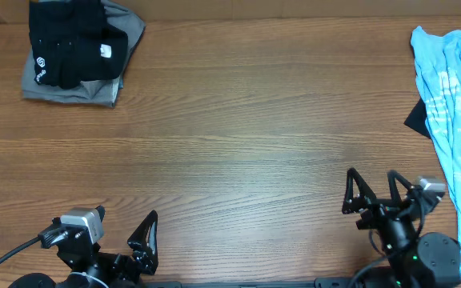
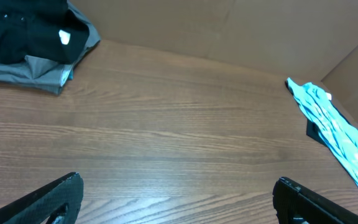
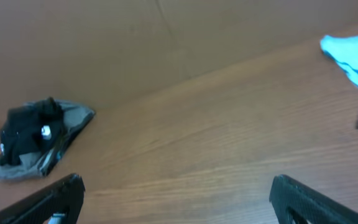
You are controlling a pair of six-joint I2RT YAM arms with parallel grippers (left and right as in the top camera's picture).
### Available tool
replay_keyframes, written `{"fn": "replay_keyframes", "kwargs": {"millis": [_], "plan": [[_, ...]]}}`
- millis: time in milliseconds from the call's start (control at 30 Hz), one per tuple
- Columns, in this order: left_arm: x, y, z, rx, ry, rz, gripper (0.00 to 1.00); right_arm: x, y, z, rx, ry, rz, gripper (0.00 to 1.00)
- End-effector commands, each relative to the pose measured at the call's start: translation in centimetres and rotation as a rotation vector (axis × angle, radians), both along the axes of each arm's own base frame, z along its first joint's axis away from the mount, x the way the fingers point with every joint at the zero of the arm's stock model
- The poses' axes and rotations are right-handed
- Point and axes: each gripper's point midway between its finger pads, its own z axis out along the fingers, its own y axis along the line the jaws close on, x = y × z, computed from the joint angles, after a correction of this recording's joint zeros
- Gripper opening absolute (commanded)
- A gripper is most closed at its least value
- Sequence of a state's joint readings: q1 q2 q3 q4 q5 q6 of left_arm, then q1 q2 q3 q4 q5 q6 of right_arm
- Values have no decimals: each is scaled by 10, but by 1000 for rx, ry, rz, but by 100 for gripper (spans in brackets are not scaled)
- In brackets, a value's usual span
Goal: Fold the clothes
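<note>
I have two grippers, both raised well above the near edge of the table (image 1: 238,120): my left gripper (image 2: 178,185) at the near left, my right gripper (image 1: 371,176) at the near right. Each has its two fingers spread wide, with only bare wood between them.

There is one black T-shirt (image 1: 70,36), bunched up at the far left corner and well apart from both grippers. I count two small white marks on it. It lies on one grey folded garment (image 1: 74,88), touching it.

One light blue printed shirt (image 1: 454,96) stretches along the right edge, near my right gripper. One dark scrap (image 1: 417,120) shows at its left side.
</note>
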State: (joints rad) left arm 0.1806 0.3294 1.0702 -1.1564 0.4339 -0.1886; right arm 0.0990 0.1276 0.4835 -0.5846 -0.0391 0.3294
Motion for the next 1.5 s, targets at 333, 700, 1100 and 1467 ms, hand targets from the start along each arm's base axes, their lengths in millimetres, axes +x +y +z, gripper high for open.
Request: {"fn": "replay_keyframes", "kwargs": {"millis": [333, 700, 1100, 1467], "plan": [[-2, -1, 0, -13, -2, -3, 100, 33, -1, -33, -31, -278, 6, 100], [-2, -1, 0, -13, -2, -3, 100, 38, -10, -77, -190, -178, -14, 100], [-2, -1, 0, -13, -2, -3, 100, 39, -10, -74, -186, -187, -16, 100], [-2, -1, 0, -13, -2, -3, 100, 39, -10, -74, -186, -187, -16, 100]]}}
